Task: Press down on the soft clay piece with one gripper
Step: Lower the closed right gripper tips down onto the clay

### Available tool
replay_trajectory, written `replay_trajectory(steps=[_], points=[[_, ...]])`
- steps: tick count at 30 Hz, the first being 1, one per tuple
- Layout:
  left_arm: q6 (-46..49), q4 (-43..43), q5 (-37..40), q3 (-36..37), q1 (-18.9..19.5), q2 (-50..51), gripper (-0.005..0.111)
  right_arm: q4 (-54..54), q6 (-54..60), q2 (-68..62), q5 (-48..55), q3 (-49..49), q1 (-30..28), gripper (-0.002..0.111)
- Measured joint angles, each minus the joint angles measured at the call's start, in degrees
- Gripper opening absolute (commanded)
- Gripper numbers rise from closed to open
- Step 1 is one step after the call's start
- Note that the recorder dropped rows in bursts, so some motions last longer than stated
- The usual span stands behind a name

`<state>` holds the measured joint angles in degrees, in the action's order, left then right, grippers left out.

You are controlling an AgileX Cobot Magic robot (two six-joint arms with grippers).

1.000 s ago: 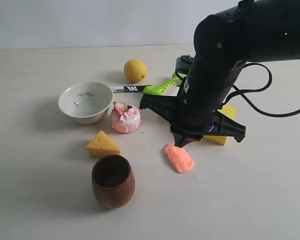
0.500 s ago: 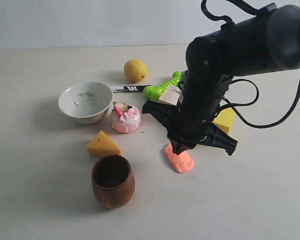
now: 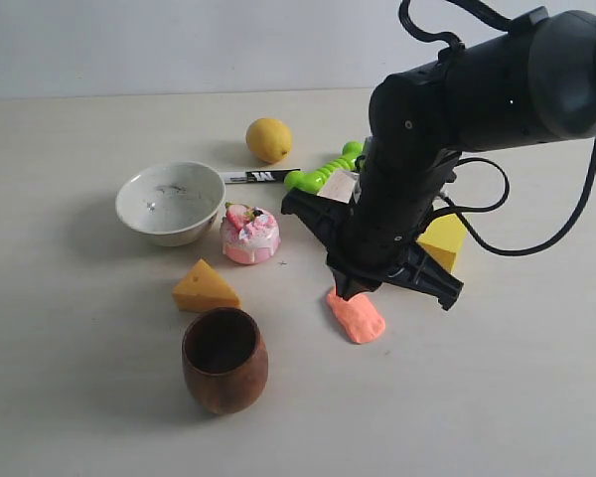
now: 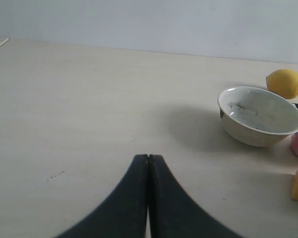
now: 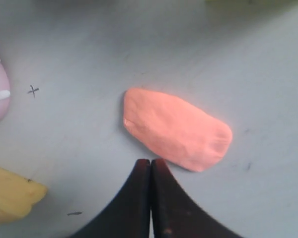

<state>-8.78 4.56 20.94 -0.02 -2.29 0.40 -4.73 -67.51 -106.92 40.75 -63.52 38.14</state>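
The soft clay piece (image 3: pixel 357 317) (image 5: pixel 177 128) is a flat salmon-orange oval lying on the pale table. My right gripper (image 3: pixel 344 291) (image 5: pixel 150 161) is shut with nothing in it, its tip low at the clay's far-left end; whether it touches the clay I cannot tell. In the right wrist view the closed fingertips sit just beside the clay's edge. My left gripper (image 4: pixel 148 157) is shut and empty over bare table, far from the clay and out of the exterior view.
A white bowl (image 3: pixel 170 202), a lemon (image 3: pixel 268 139), a pink-and-white toy cake (image 3: pixel 249 235), a yellow cheese wedge (image 3: pixel 205 287) and a brown wooden cup (image 3: pixel 224 359) stand left of the clay. A green-handled tool (image 3: pixel 321 171) and a yellow block (image 3: pixel 443 239) lie behind the right arm.
The right arm has swung left and come down, so its shut tip has dropped from above the clay's far end to right at it. The clay has not shifted.
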Motion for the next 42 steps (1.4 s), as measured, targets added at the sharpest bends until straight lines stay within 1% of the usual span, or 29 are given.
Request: replay_trajectory(steps=[14, 32, 42], points=[[0.00, 0.00, 0.00, 0.00, 0.00, 0.00, 0.000, 0.60, -1.73, -2.72, 0.51, 0.00, -0.82, 0.000], [0.00, 0.00, 0.00, 0.00, 0.00, 0.00, 0.000, 1.60, -2.74, -4.18, -1.60, -0.10, -0.95, 0.000], [0.00, 0.00, 0.00, 0.00, 0.00, 0.00, 0.000, -0.43, -0.60, -6.28, -0.74, -0.75, -1.23, 0.000]])
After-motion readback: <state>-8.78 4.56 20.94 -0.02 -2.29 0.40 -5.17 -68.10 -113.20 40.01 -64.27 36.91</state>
